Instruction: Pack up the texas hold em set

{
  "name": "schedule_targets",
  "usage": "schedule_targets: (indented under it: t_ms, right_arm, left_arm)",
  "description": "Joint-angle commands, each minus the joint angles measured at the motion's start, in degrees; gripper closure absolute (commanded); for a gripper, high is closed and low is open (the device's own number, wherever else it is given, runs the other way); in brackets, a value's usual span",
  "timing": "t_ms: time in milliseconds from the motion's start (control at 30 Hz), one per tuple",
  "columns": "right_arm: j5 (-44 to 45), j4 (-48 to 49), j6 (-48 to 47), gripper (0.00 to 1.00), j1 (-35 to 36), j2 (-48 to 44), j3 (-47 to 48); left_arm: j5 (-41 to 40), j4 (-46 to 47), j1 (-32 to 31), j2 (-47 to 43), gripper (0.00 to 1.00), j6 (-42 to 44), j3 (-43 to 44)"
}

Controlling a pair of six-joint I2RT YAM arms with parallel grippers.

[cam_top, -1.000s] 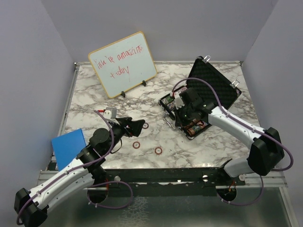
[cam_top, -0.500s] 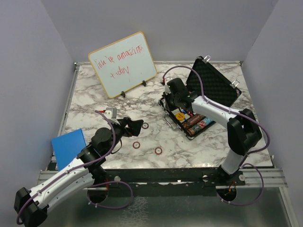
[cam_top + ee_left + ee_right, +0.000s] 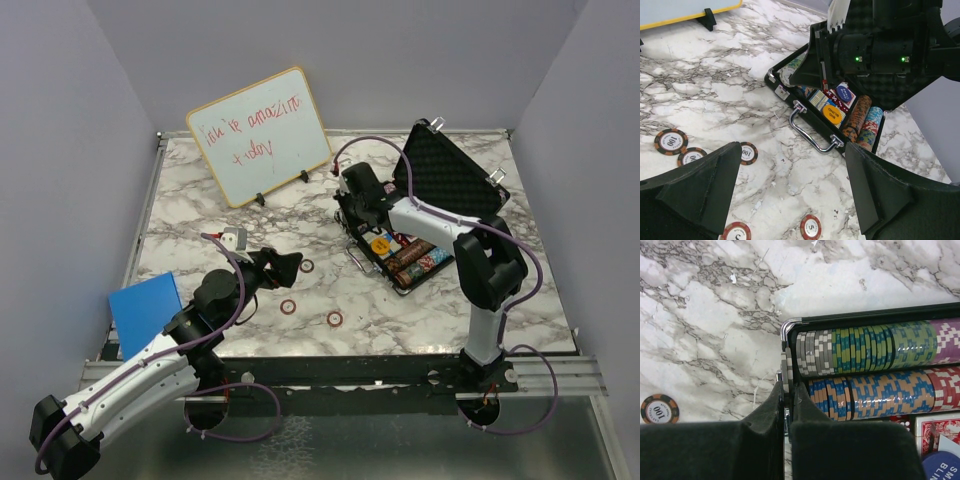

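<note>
The briefcase (image 3: pixel 455 185) is lying open at about 3 o'clock on the marble table (image 3: pixel 200 220), with its lid propped up toward 1 o'clock. What looks like a grey chip (image 3: pixel 785 371) is being pinched on edge between the nearly closed fingers of the right gripper (image 3: pixel 786 392). It is being held at the case's 11 o'clock corner, right against the metal wall at the end of the chip rows (image 3: pixel 860 350).

By judgement, the chip is being slotted in. For this to go well, it is best kept upright with its face parallel to the stacked chips. It is best brought down inside the wall rather than onto the rim, and released only once it is seated in the groove. Little room is being left for the fingers. The wall is crowding one side and the row ends the other, so a small opening is being called for.

Red card decks (image 3: pixel 935 432) and an orange disc (image 3: pixel 831 113) are already sitting in the case, behind the handle (image 3: pixel 812 131).

Loose chips (image 3: pixel 335 319) are lying on the marble around 6 to 7 o'clock. The left gripper (image 3: pixel 793 155) is being held over them with its fingers spread wide and nothing between them, well apart from the case. A whiteboard (image 3: pixel 258 135) is standing at 11 o'clock and a blue square (image 3: pixel 145 310) is lying at 8 o'clock. Neither is blocking the work.
</note>
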Motion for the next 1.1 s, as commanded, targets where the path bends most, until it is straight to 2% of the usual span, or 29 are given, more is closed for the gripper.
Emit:
schedule_targets:
  t_ms: [0,100,333,500,633,767,833,1067]
  right_arm:
    - [3.47,3.57,-0.33,1.00,-0.67,0.74,1.01]
    - [6.81,4.48,0.45,1.00,-0.91,0.77,0.67]
    - [7.24,3.91,0.66,1.00,-1.94,2.05,1.14]
    - [1.99,2.10,-4.32,1.00,-2.26,4.38,2.01]
    - [1.14,0.68,-6.97,0.98,-2.26,4.66,1.97]
    - [0.33,0.85,-6.26,0.75,-2.26,2.65,1.40]
    - [-0.34,1.05,-5.61,0.66,-2.26,1.32,1.29]
    - [-2.28,-1.41,-3.70,0.60,-2.26,-1.68,3.40]
  left_arm:
    - [-1.00,-0.04,-0.16,-0.36,0.09,-0.32,-0.28]
    - [-1.00,0.06,-0.14,-0.73,0.09,-0.34,-0.48]
    - [-0.87,0.24,-0.12,-0.68,0.09,-0.34,-0.66]
    - [-0.48,0.38,-0.14,-0.61,0.09,-0.37,-0.66]
    - [-0.47,0.08,-0.08,-0.99,0.09,-0.42,-0.65]
    - [-0.47,-0.09,-0.07,-1.34,0.09,-0.51,-0.75]
    - [-0.47,-0.19,-0.11,-1.40,0.09,-0.51,-0.67]
    - [-0.73,-0.43,-0.05,-1.61,0.09,-0.51,-0.57]
